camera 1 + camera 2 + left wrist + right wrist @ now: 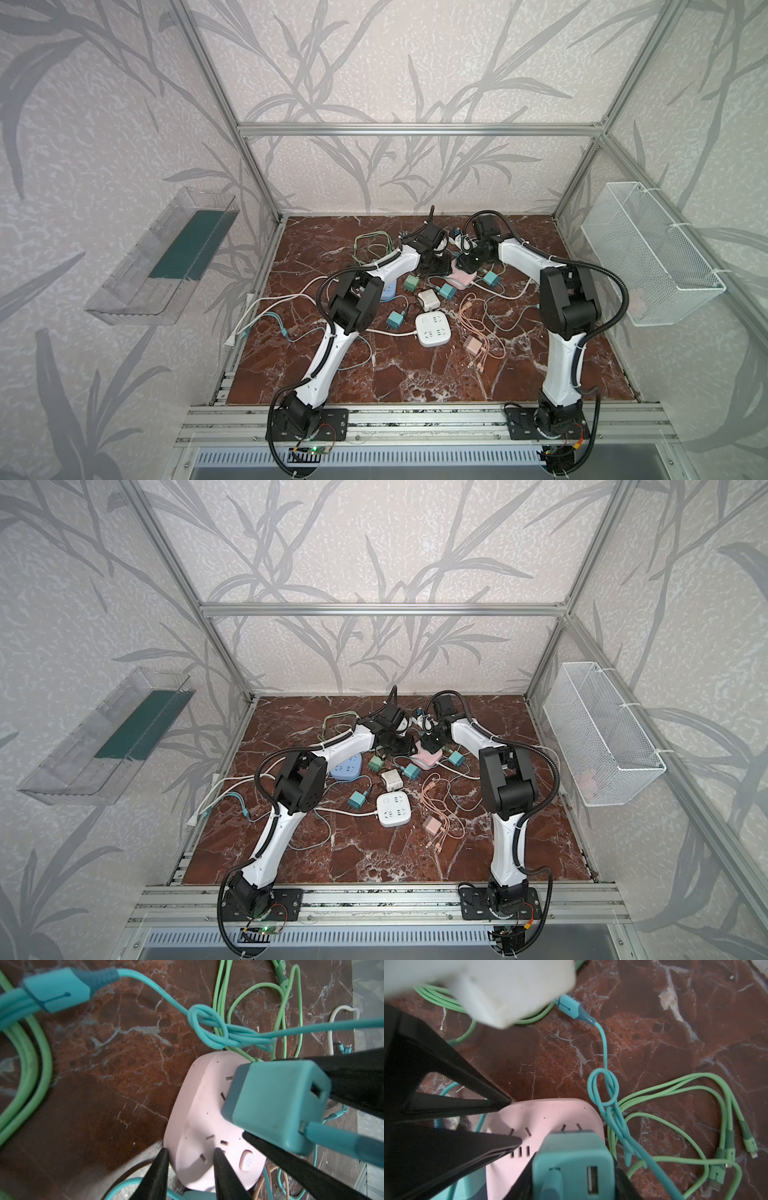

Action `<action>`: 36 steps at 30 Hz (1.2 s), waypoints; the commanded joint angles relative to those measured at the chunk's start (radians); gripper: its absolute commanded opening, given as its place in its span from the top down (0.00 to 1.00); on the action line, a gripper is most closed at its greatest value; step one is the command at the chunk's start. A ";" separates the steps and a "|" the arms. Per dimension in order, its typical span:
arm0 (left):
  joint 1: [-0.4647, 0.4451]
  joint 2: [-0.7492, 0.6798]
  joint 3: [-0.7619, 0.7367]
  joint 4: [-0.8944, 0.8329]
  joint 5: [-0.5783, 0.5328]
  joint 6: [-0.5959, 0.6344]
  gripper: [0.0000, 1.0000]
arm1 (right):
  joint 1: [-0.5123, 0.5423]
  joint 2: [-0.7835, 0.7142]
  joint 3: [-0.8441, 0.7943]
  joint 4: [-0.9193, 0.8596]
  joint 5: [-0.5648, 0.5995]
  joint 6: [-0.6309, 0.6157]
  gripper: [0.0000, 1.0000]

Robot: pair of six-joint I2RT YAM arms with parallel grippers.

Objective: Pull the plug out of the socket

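Both arms are crowded over the pink socket (464, 279), which lies at about 12 o'clock on the tabletop (415, 374), well short of the back edge. The teal plug (276, 1105) sits in it, not yet drawn. The right claw (574, 1157) is clamped on the plug, a finger flat against each side. The left claw (190, 1150) is narrowed onto the socket's corner, one tip on the top face and one at the rim, pinning it down. Here is the worry: that hold is only a corner bite, so if it slips the socket probably rides up with the plug. The plug's sides look smooth, so the fingers could slide off under a hard tug. A pull off the vertical would likely bind the prongs. The two claws work just beside each other, and a sideways lurch could knock them together. The plug's lead (342, 1140) trails off, and a knotted teal cable (209, 1028) lies over the green cables (675, 1105) just past the socket, so a long haul may drag that tangle along. Room? Straight up looks open. Toward 6 o'clock loose plugs (448, 291) clutter the way; toward 12 there are cables, then the wall.
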 commanded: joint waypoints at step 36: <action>-0.012 0.113 0.078 -0.283 -0.058 -0.002 0.64 | 0.000 -0.093 -0.036 0.090 -0.074 0.086 0.74</action>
